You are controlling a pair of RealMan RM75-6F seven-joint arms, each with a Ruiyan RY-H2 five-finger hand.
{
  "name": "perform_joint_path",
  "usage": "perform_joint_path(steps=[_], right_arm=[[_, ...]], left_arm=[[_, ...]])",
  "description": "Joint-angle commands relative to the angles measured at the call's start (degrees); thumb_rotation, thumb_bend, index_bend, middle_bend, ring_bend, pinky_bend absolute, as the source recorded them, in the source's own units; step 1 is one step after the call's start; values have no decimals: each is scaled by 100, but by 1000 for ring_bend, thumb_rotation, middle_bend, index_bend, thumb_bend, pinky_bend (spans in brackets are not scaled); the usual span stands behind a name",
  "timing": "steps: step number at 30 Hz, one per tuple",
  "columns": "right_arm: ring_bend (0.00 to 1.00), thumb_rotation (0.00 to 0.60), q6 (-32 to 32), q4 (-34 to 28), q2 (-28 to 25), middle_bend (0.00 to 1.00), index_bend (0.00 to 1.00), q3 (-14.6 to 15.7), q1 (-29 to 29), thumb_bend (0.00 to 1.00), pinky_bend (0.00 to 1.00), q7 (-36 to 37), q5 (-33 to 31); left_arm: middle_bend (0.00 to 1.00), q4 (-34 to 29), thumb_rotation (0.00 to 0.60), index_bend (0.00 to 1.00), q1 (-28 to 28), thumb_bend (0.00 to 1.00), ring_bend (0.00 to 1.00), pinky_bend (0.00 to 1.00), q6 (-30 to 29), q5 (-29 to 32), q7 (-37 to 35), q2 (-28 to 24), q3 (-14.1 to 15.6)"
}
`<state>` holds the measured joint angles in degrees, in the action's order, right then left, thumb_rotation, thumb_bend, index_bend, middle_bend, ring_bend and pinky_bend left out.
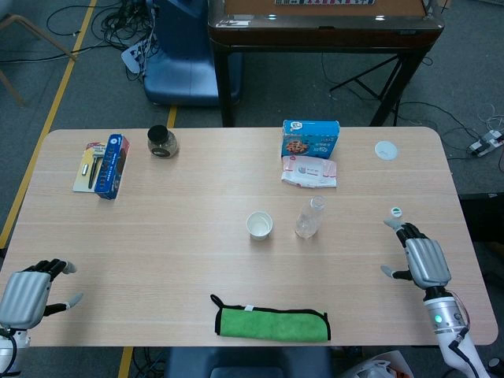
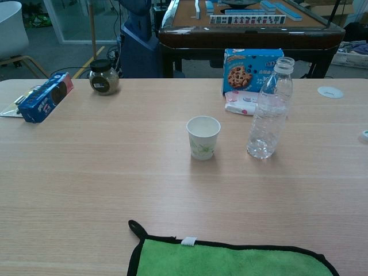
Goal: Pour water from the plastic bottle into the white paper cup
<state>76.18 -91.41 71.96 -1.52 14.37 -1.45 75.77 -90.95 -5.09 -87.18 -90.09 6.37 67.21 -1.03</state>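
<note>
A clear plastic bottle (image 1: 309, 217) (image 2: 269, 109) stands upright and uncapped at the table's middle. Just left of it stands the white paper cup (image 1: 259, 225) (image 2: 203, 137), upright with its mouth open. My right hand (image 1: 419, 261) hovers near the table's front right edge, well away from the bottle, fingers apart and holding nothing. My left hand (image 1: 27, 291) is at the front left corner, also holding nothing, with its fingers spread. Neither hand shows in the chest view.
A green cloth (image 1: 272, 323) (image 2: 230, 258) lies at the front edge. A cookie box (image 1: 310, 138) and a tissue pack (image 1: 309, 171) sit behind the bottle. A small bottle cap (image 1: 397, 211), a white lid (image 1: 386, 150), a dark jar (image 1: 162, 142) and a blue box (image 1: 112, 165) are also on the table.
</note>
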Motion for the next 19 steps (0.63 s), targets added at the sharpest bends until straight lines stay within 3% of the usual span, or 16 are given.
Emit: perform_joint_path(steps=[1, 11, 19], right_arm=[[162, 600, 228, -160, -72, 219, 171, 77, -191, 0, 392, -211, 44], [162, 600, 920, -611, -262, 241, 197, 163, -581, 0, 392, -1045, 432], [162, 600, 827, -781, -397, 243, 198, 179, -638, 0, 392, -1057, 567]], left_arm=[[489, -2, 600, 465, 2, 30, 459, 613, -10, -12, 0, 0, 4], [489, 10, 600, 465, 12, 30, 459, 613, -20, -34, 1, -14, 23], [489, -8, 600, 465, -4, 30, 459, 613, 7, -77, 46, -6, 51]])
